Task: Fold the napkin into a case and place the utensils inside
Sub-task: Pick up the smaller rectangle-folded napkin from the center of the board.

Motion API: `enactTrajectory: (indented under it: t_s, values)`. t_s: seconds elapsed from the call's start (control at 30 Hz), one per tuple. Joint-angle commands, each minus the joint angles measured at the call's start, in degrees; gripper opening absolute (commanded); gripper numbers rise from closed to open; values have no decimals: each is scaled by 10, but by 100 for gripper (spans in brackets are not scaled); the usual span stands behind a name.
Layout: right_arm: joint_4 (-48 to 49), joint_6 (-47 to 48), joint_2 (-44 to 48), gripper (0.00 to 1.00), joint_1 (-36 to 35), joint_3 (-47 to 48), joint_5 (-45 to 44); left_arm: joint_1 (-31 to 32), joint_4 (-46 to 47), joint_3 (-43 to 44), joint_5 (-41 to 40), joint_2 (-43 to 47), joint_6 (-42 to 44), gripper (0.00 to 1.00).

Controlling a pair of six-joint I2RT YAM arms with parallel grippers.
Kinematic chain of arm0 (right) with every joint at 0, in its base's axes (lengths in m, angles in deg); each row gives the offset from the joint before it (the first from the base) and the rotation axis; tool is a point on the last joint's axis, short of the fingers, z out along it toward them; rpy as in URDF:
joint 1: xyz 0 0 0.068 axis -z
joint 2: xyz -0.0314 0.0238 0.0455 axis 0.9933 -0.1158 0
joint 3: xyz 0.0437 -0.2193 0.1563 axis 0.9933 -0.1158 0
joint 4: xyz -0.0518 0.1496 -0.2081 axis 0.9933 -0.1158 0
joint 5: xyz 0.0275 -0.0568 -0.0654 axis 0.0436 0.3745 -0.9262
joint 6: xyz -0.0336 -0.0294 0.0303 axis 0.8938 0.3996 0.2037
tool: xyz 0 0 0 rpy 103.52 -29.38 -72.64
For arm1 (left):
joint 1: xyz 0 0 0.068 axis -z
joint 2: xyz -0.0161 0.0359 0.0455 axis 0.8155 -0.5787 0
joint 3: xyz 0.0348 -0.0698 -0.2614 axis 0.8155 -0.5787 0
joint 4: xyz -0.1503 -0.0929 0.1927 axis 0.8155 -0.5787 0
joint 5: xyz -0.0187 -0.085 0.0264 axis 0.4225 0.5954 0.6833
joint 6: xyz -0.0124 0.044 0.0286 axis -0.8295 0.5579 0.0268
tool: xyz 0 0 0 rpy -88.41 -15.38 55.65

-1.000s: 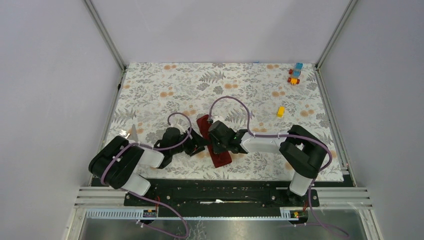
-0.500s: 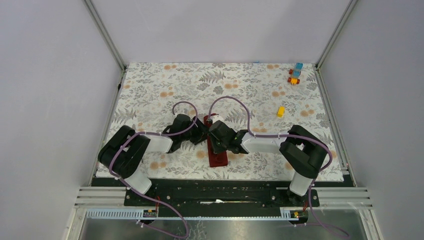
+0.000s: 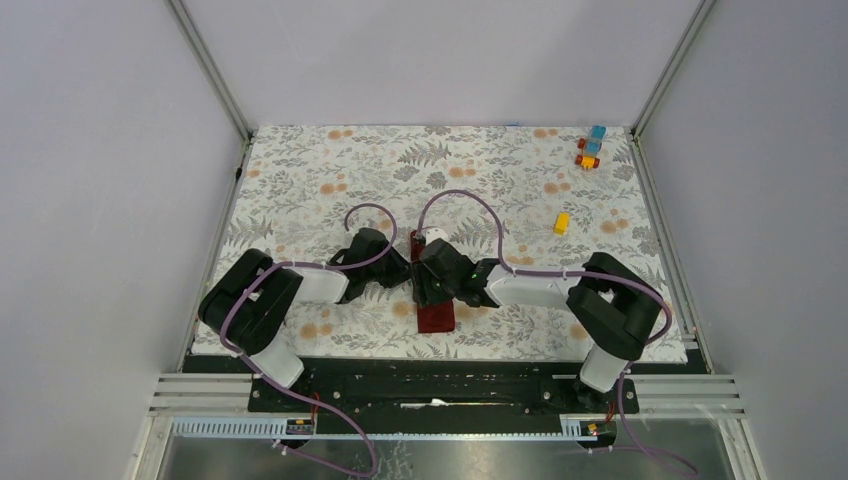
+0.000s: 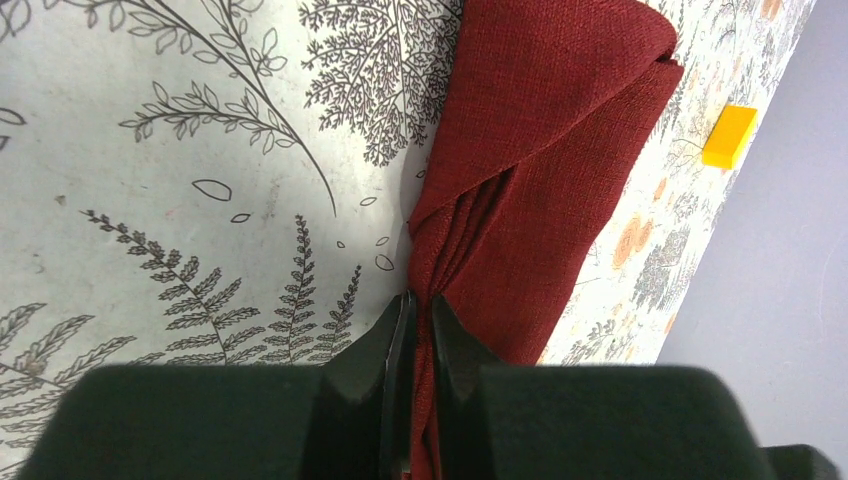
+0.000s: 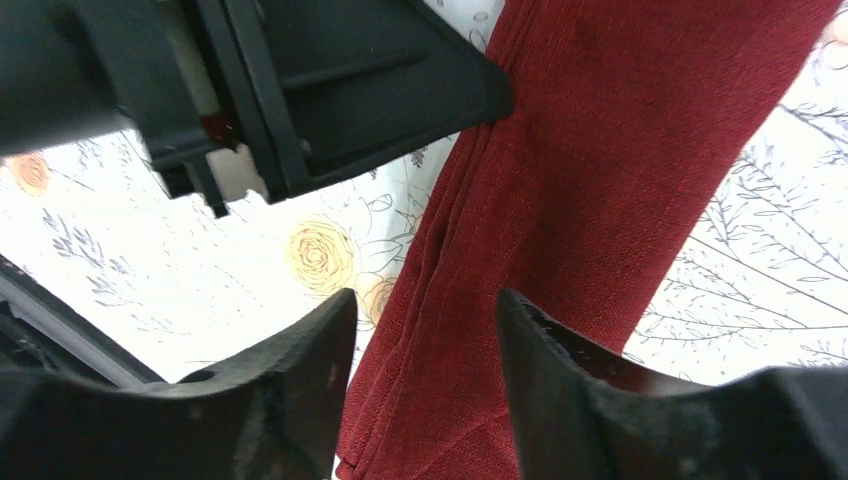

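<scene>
Lying near the table's front edge, napkin (image 3: 436,318): folded into a narrow dark red strip that runs from the near edge toward the middle, flat on the flowered table cover (image 3: 330,190).
Napkin, far end: rounded over in a soft fold, with one layer crossing it on a slant, as the left wrist view shows (image 4: 540,180).
Napkin, left long edge: several layers stacked, and gathered into pleats where it is gripped.
Left gripper (image 4: 420,300): reaches in from the left, fingers pressed together on that layered edge, cloth pinched between them.
Left gripper in the right wrist view (image 5: 350,80): its black tip meets the cloth's edge.
Right gripper (image 5: 425,295): comes in from the right and sits above the strip's middle, fingers spread apart with red cloth (image 5: 600,200) showing in the gap; I cannot tell whether they touch it.
Both grippers from above: left (image 3: 405,275) and right (image 3: 432,285) are close together at the strip, covering its middle.
Yellow block (image 3: 562,222): on the cover, well apart to the right and farther back; also seen past the cloth (image 4: 728,135).
Toy blocks (image 3: 590,150): a small orange and blue cluster at the far right corner.
</scene>
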Motion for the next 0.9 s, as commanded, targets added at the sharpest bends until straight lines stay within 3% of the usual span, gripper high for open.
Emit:
enactTrajectory:
  t_s: [0.0, 0.23, 0.43, 0.67, 0.87]
  values:
    - [-2, -27, 47, 64, -14, 4, -49, -2, -59, -24, -42, -17, 32, 12]
    - [-67, -30, -11, 63, -64, 76, -170, -2, -42, -34, -26, -19, 24, 6]
    - [-113, -44, -70, 53, -117, 124, -296, -6, -48, -32, -16, -19, 20, 1]
    - [-134, -46, -98, 50, -135, 145, -318, -15, -41, -39, -7, -16, 20, 0]
    - [-69, -20, -12, 58, -138, 85, -263, -23, -24, -50, 1, -17, 18, 0]
